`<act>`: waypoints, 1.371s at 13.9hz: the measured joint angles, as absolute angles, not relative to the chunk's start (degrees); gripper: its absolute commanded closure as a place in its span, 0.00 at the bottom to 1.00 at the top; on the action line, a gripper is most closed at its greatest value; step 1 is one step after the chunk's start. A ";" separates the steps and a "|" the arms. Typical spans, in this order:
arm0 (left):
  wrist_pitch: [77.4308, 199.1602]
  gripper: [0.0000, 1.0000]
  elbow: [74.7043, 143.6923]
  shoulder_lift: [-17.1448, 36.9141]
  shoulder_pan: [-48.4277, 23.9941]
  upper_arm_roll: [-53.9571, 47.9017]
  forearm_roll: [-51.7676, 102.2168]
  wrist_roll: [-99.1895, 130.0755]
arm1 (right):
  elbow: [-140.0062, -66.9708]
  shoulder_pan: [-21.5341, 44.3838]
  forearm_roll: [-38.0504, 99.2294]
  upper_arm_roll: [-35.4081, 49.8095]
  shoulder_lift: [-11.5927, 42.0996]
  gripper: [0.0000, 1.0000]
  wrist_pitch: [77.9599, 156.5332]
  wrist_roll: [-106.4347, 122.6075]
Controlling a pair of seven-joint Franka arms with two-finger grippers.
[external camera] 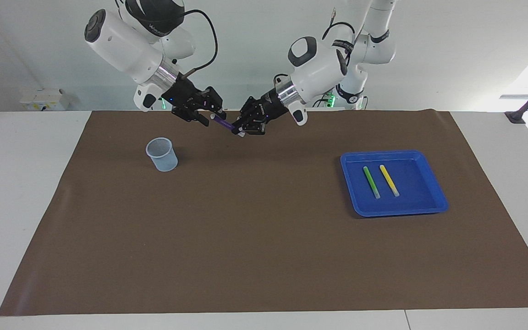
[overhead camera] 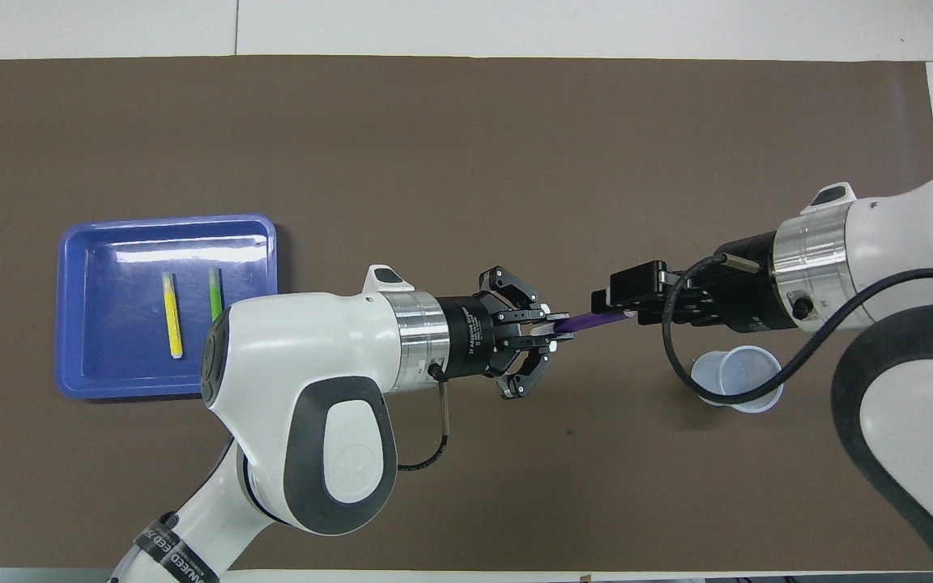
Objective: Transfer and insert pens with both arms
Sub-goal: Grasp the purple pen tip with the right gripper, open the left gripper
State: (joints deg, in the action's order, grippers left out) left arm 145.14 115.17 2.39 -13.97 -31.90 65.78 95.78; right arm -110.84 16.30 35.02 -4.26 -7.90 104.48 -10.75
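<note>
While left gripper (overhead camera: 551, 330) clamps purple pen (overhead camera: 592, 321), half-open right gripper (overhead camera: 624, 293) straddles its tip.

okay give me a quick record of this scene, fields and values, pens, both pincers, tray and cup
purple pen: in the air between the arms, clamped by left pincer
right pincer: at the pen's free end, grip not clear
green pen: in blue tray
yellow pen: in tray beside green
cup: upright toward right arm's end, no pen inside

You see two pens (external camera: 371, 181) lying side by side in the tray (external camera: 436, 206) toward the left arm's end of the surface (external camera: 255, 238). The cup (external camera: 161, 154) stands toward the right arm's end, well apart from the tray.
</note>
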 measured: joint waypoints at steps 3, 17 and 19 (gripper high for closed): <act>145.99 1.00 115.22 2.39 -14.28 -31.91 66.52 95.78 | -110.85 16.32 35.02 -4.25 -7.93 0.57 104.44 -10.76; 150.90 1.00 115.72 2.26 -16.36 -31.91 66.75 97.94 | -110.93 16.36 35.47 -4.40 -8.28 1.00 104.24 -10.74; 151.02 0.01 115.74 2.24 -16.42 -31.91 66.75 97.96 | -110.93 16.36 35.47 -4.41 -8.30 1.00 104.24 -10.73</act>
